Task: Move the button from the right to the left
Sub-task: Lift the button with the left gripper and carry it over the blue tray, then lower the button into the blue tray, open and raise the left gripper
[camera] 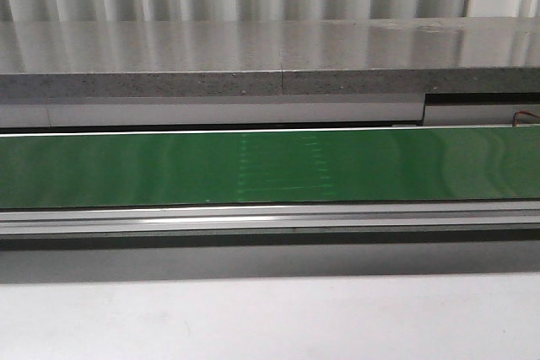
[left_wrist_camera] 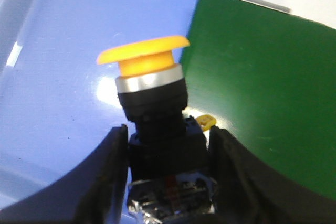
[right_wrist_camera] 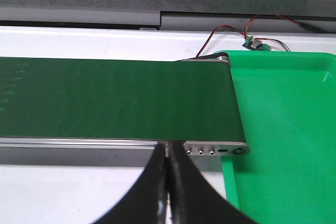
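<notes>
Button sits clamped in the left pincer, its yellow mushroom cap pointing away from the wrist, with a silver ring, a black collar and the contact block below it; only the lower part of the block, with a red mark and some shiny metal, shows between the fingers. The two black fingers press on either side of the block, closed as far as the block allows. Behind the button lies a blue tray, and just beside it the end of the green conveyor belt, so the button appears to hang over the tray at the belt's left end; whether it touches the tray floor I cannot tell.

As a judgement, this is a light, rigid plastic-and-metal part. The boxy block gives flat, parallel faces and is the sensible place to hold it, as now; the rounded cap and collar would be slippery and let it twist. It should tolerate a short drop, though the small terminals at its base look like the weaker part.

The right pincer has its fingers pressed together with nothing between them, hovering near the belt's right end beside a green tray, with thin wires on the white counter beyond. The front view shows only the bare belt and its metal frame.
</notes>
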`<act>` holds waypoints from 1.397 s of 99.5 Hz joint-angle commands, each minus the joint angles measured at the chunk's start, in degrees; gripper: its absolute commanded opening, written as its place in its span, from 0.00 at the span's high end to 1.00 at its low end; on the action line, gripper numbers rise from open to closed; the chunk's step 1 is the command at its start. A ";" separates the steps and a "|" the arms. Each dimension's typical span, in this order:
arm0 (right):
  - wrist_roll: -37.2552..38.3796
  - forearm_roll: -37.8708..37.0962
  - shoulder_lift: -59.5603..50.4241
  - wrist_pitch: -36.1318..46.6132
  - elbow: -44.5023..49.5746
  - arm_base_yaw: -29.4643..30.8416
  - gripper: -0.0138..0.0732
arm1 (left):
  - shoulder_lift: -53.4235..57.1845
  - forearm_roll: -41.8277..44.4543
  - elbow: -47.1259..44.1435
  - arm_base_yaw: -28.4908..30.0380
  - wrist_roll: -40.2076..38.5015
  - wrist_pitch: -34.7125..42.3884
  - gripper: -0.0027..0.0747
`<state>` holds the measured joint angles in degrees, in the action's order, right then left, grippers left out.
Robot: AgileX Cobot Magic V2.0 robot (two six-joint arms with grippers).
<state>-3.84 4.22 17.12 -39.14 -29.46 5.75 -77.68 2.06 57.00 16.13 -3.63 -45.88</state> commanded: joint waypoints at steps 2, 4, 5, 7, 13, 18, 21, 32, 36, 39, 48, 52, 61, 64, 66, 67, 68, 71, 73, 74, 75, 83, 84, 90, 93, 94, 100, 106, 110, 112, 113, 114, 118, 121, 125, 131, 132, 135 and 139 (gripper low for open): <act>-0.37 -0.27 0.45 3.79 -1.28 0.18 0.92 | -3.51 -2.06 3.73 2.83 0.74 3.31 0.99; -0.37 -0.27 0.45 3.79 -1.28 0.18 0.92 | -4.69 -2.06 4.09 3.28 0.74 3.31 0.99; -0.37 -0.27 0.45 3.79 -1.28 0.18 0.92 | -5.08 -2.06 4.42 3.44 0.74 3.31 0.99; -0.37 -0.27 0.45 3.79 -1.28 0.18 0.92 | -6.26 -2.06 4.96 3.83 0.74 3.31 0.99; -0.37 -0.27 0.45 3.79 -1.28 0.18 0.92 | -9.60 -2.75 6.41 4.60 0.74 3.66 0.99; -0.37 -0.27 0.45 3.79 -1.28 0.18 0.92 | -11.87 -2.88 7.52 4.97 0.74 4.45 0.99; -0.37 -0.27 0.45 3.79 -1.28 0.18 0.92 | -12.95 -2.88 8.20 4.97 0.74 4.97 0.99; -0.37 -0.27 0.45 3.79 -1.28 0.18 0.92 | -16.04 -2.99 9.46 4.97 0.74 7.36 0.99; -0.37 -0.27 0.45 3.79 -1.28 0.18 0.92 | -16.62 -2.99 9.56 4.97 0.74 8.53 0.99; -0.37 -0.27 0.45 3.79 -1.28 0.18 0.92 | -17.08 -2.99 9.56 4.97 0.74 9.16 0.99; -0.37 -0.27 0.45 3.79 -1.28 0.18 0.92 | -18.27 -3.10 9.56 4.97 0.74 9.78 0.99; -0.37 -0.27 0.45 3.79 -1.28 0.18 0.92 | -18.78 -3.10 9.56 4.97 0.74 9.78 0.99; -0.37 -0.27 0.45 3.79 -1.28 0.18 0.92 | -20.24 -3.10 9.56 4.97 0.74 10.05 0.99; -0.37 -0.27 0.45 3.79 -1.28 0.18 0.92 | -20.58 -3.10 9.56 4.97 0.74 10.38 0.99; -0.37 -0.27 0.45 3.79 -1.28 0.18 0.92 | -20.73 -3.10 9.56 4.97 0.74 10.52 0.99; -0.37 -0.27 0.45 3.79 -1.28 0.18 0.92 | -20.90 -3.22 9.56 4.97 0.74 10.51 0.99; -0.37 -0.27 0.45 3.79 -1.28 0.18 0.92 | -20.92 -3.22 9.56 4.97 0.74 10.51 0.99; -0.37 -0.27 0.45 3.79 -1.28 0.18 0.92 | -21.16 -3.22 9.56 4.97 0.74 10.79 0.99; -0.37 -0.27 0.45 3.79 -1.28 0.18 0.92 | -21.33 -3.22 9.56 4.97 0.74 10.93 0.99; -0.37 -0.27 0.45 3.79 -1.28 0.18 0.92 | -21.31 -3.22 9.56 4.97 0.74 11.09 0.99; -0.37 -0.27 0.45 3.79 -1.28 0.18 0.92 | -21.44 -3.22 9.56 4.97 0.74 11.09 0.99; -0.37 -0.27 0.45 3.79 -1.28 0.18 0.92 | -21.54 -3.22 9.56 4.97 0.74 11.93 0.99; -0.37 -0.27 0.45 3.79 -1.28 0.18 0.92 | -21.54 -3.22 9.56 4.97 0.74 11.93 0.99; -0.37 -0.27 0.45 3.79 -1.28 0.18 0.92 | -21.54 -3.22 9.56 4.97 0.74 12.21 0.99; -0.37 -0.27 0.45 3.79 -1.28 0.18 0.92 | -21.54 -3.22 9.56 4.97 0.74 12.31 0.99; -0.37 -0.27 0.45 3.79 -1.28 0.18 0.92 | -21.54 -3.22 9.56 4.97 0.74 12.31 0.99; -0.37 -0.27 0.45 3.79 -1.28 0.18 0.92 | -21.57 -3.22 9.56 4.97 0.74 12.31 0.97; -0.37 -0.27 0.45 3.79 -1.28 0.18 0.92 | -21.57 -3.22 9.56 4.97 0.74 12.31 0.90; -0.37 -0.27 0.45 3.79 -1.28 0.18 0.92 | -21.67 -3.22 9.56 4.97 0.74 12.31 0.84; -0.37 -0.27 0.45 3.79 -1.28 0.18 0.92 | -21.67 -3.22 9.56 4.97 0.79 12.31 0.80; -0.37 -0.27 0.45 3.79 -1.28 0.18 0.92 | -21.67 -3.22 9.56 4.97 0.79 12.21 0.79; -0.37 -0.27 0.45 3.79 -1.28 0.18 0.92 | -21.67 -3.22 9.56 4.97 0.79 12.21 0.78; -0.37 -0.27 0.45 3.79 -1.28 0.18 0.92 | -21.67 -3.22 9.56 4.97 0.79 12.21 0.70; -0.37 -0.27 0.45 3.79 -1.28 0.18 0.92 | -21.67 -3.22 9.56 4.97 0.79 12.21 0.66; -0.37 -0.27 0.45 3.79 -1.28 0.18 0.92 | -21.67 -3.22 9.56 4.97 0.79 12.21 0.60; -0.37 -0.27 0.45 3.79 -1.28 0.18 0.92 | -21.67 -3.22 9.56 4.97 0.79 12.21 0.53; -0.37 -0.27 0.45 3.79 -1.28 0.18 0.92 | -21.67 -3.22 9.56 4.97 0.79 12.21 0.52; -0.37 -0.27 0.45 3.79 -1.28 0.18 0.92 | -21.67 -3.22 9.56 4.97 0.79 12.21 0.50; -0.37 -0.27 0.45 3.79 -1.28 0.18 0.92 | -21.67 -3.22 9.56 4.97 0.79 12.21 0.47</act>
<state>-3.84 4.22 17.12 -39.14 -29.46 5.75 -101.61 -0.68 64.85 21.00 -2.72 -35.70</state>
